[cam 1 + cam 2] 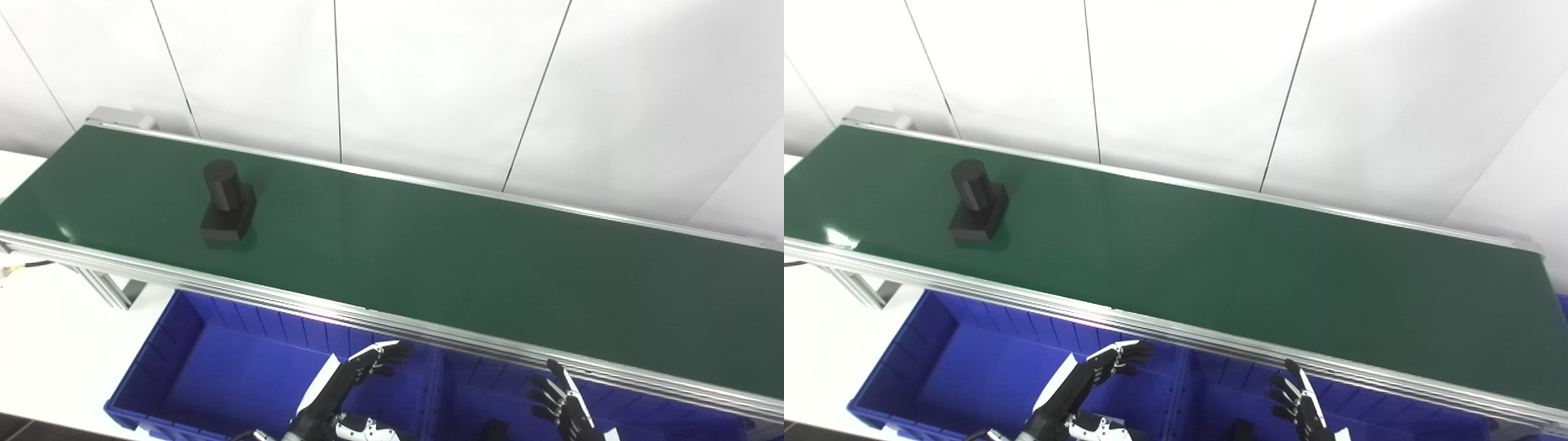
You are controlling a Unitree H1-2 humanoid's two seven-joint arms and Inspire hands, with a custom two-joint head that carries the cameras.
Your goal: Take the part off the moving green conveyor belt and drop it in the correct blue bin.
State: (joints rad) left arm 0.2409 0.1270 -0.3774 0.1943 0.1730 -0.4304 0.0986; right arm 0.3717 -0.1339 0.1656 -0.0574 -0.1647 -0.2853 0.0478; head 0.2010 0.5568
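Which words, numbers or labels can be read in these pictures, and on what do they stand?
None can be read.
Black part: no marking shows.
Green belt: plain.
Blue bins: no label shows.
Left hand and right hand: no text shows.

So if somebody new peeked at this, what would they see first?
Probably the black part, a round post on a blocky base, standing alone near the left end of the long green belt. Next, the two robot hands at the bottom, the left hand and the right hand, both open with fingers spread, above the blue bins below the belt's near edge.
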